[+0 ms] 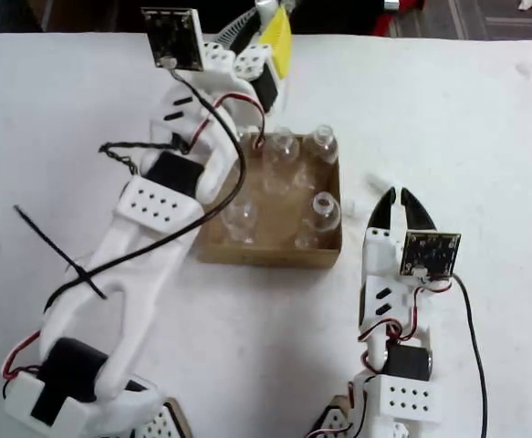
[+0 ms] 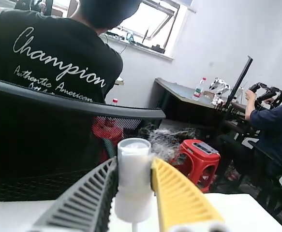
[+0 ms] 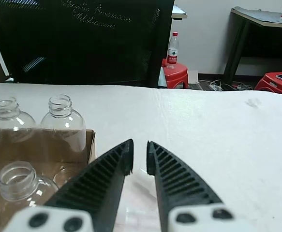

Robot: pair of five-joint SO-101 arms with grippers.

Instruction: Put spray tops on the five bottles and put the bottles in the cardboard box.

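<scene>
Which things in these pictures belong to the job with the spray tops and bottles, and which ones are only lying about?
For the job:
- spray top, held in the left pincer
- bottles without tops
- cardboard box that holds them
- right pincer, beside the box, holding nothing

Only lying about:
- red stool
- water bottle beyond the table
- black chair

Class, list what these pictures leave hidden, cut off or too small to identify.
High view: the left arm covers the cardboard box's left side, so the bottles inside cannot be counted.
Left wrist view: the spray top's tube is cut off by the picture's edge.
High view: a small white piece beside the box is too small to identify.
</scene>
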